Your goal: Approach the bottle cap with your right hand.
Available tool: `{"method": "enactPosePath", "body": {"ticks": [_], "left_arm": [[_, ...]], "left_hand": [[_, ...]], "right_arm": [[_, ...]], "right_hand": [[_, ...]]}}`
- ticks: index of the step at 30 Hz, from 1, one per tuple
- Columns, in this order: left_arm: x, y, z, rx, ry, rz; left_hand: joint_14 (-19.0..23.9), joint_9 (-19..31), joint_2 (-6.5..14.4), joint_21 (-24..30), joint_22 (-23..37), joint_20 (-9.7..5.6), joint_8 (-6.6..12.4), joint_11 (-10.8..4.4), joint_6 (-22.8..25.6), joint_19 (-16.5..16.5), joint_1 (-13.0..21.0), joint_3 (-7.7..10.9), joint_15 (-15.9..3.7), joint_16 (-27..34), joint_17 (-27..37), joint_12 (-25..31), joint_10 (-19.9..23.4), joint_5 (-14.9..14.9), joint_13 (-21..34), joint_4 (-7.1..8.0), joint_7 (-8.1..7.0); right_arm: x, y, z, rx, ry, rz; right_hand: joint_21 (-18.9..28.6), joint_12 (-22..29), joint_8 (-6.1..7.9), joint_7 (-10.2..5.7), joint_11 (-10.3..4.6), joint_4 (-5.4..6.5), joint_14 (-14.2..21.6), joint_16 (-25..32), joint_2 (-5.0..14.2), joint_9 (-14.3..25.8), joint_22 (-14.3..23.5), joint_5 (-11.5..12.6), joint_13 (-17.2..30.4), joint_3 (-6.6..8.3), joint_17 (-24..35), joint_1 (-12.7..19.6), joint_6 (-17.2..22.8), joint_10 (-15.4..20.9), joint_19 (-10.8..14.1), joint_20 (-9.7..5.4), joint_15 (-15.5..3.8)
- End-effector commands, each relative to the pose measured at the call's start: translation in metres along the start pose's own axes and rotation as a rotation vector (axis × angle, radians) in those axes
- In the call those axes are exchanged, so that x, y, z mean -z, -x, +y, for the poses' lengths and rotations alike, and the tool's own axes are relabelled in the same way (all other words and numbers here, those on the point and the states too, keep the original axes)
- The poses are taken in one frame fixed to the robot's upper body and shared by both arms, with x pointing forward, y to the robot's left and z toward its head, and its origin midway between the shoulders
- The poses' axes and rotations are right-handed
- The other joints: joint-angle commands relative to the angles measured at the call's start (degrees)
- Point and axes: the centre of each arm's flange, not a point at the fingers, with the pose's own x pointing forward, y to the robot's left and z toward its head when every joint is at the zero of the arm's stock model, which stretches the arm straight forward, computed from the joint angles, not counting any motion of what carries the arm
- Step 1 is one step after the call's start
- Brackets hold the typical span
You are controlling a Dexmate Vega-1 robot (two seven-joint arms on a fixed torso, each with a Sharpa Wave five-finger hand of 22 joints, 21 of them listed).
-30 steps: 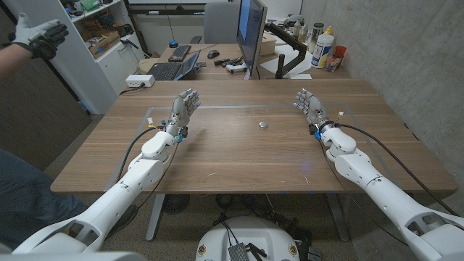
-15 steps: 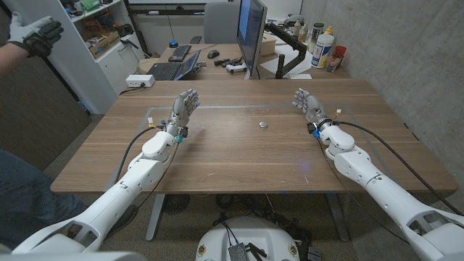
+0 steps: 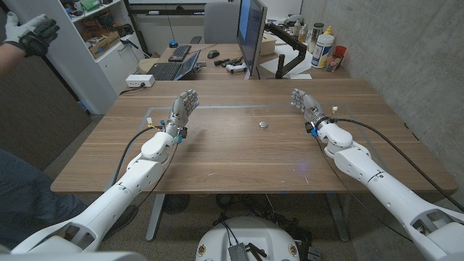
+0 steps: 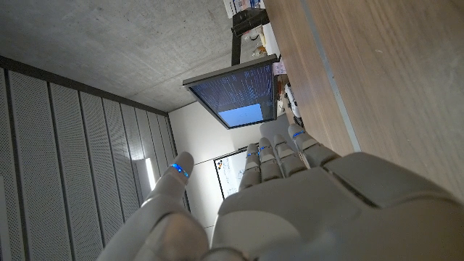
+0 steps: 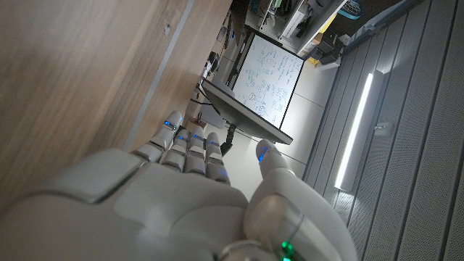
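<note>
Near the frame's centre on the wood-grain table [image 3: 217, 156]: small round grey bottle cap [image 3: 264, 125], lying alone. Right of it, well apart: right hand [image 3: 305, 104], smooth grey, fingers straight and spread, holding nothing. Left of centre: left hand [image 3: 185, 107], likewise spread and empty, palm upright.

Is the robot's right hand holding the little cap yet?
No. The right robot hand is open, holding nothing, its fingers apart, while the bottle cap lies alone on the wooden table, apart from it.
</note>
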Motion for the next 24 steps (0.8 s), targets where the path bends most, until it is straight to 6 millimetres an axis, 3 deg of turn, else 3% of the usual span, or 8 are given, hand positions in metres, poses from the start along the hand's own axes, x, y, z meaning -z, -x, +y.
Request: {"method": "enactPosePath", "body": {"ticks": [1, 14, 24], "left_arm": [[-0.0031, 0.0012, -0.0011, 0.02, -0.022, -0.009], [-0.0047, 0.0013, -0.0021, 0.024, -0.025, -0.007], [-0.0056, 0.0024, -0.0029, 0.024, -0.036, -0.007]], "left_hand": [[0.1, 0.1, -0.3, -0.3, 0.2, -3.22, 0.03, -0.16, 0.6, -0.2, 0.5, 0.19, 0.14, 0.0, 0.2, 0.3, 0.1, 0.5, 0.1, -0.48, 0.06], [-0.1, 0.2, -0.3, -0.7, 0.2, -3.0, -0.05, -0.01, 0.7, -0.5, 0.6, 0.01, 0.23, -0.1, 0.2, 0.2, 0.2, 0.5, 0.1, -0.87, 0.06], [0.0, 0.2, -0.3, -0.8, 0.2, -2.88, -0.02, -0.09, 1.0, -0.5, 0.6, -0.11, 0.36, -0.1, 0.3, 0.2, 0.4, 0.5, 0.1, -1.08, 0.03]], "right_arm": [[-0.0063, -0.0026, 0.0059, -0.012, 0.064, 0.014], [-0.0124, -0.0055, 0.0128, -0.021, 0.144, 0.015], [-0.0147, -0.0111, 0.015, -0.05, 0.18, -0.005]], "right_hand": [[-0.9, -0.2, -0.21, -0.43, -0.48, -0.41, -1.4, -0.5, 0.6, 0.2, 0.2, 0.5, 0.2, 0.06, 0.1, 1.0, 0.5, -0.4, -1.5, -2.42, 0.1], [-1.9, -0.3, -0.27, -1.27, -0.45, -0.7, -2.0, -0.6, 0.7, 0.3, 0.2, 0.7, 0.3, -0.16, 0.1, 1.5, 0.7, -0.5, -2.5, -3.02, -0.12], [-2.0, -0.2, -0.3, -1.95, -0.95, -0.91, -1.5, -0.3, 0.75, 0.3, 0.2, 0.8, 0.3, -0.31, 0.1, 1.8, 0.9, -0.3, -1.7, -3.13, -0.45]]}}
